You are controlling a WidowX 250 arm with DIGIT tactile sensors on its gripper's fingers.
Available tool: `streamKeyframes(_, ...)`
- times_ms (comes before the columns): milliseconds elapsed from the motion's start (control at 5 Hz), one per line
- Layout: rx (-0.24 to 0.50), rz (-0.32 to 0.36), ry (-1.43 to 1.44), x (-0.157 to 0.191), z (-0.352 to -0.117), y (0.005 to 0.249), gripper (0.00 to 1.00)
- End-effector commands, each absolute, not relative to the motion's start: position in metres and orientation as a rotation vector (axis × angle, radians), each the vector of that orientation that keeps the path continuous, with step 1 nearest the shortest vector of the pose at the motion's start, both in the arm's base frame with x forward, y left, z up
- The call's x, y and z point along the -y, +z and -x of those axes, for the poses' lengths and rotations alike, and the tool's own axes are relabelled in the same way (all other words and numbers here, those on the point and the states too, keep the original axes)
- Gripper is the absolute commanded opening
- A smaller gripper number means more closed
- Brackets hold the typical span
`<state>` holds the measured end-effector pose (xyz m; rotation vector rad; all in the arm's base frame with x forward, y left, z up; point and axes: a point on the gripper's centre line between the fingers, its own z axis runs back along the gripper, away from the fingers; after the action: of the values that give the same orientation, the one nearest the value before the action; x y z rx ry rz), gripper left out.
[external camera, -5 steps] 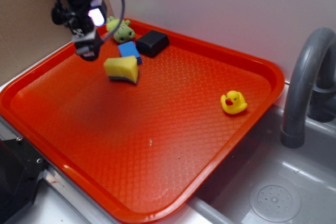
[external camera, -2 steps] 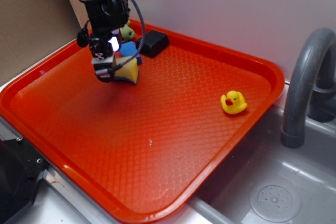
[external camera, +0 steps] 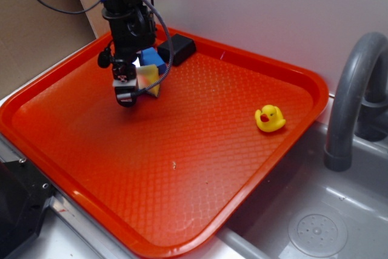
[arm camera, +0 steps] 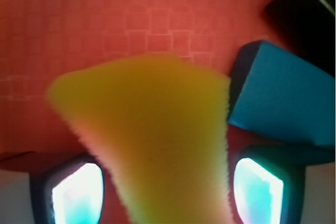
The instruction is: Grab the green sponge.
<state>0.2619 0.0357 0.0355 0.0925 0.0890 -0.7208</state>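
Exterior view is evenly bright and fairly sharp; soft glare washes the red tray [external camera: 200, 150]. Wrist view is blurred, with the lower-corner patches overexposed.

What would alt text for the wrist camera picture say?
A blurry yellow sponge fills the close-up, sitting between the robot's two jaws at the bottom corners. A blue block lies to its right on the red tray.
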Motion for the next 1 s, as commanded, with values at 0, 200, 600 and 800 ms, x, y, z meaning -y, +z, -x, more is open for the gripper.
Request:
streamKeyframes(0,-0.046,-0.083,-0.778,-0.013,-0.261,0.036,0.00)
streamKeyframes(200,-0.039,-0.077,-0.759,-0.007,-0.261,0.043,0.00)
streamKeyframes(600,-0.102,-0.106,-0.468,-0.002,-0.250,0.107,0.00)
streamKeyframes(800,-0.106,-0.045,-0.262,-0.007,-0.237,0.151,0.00)
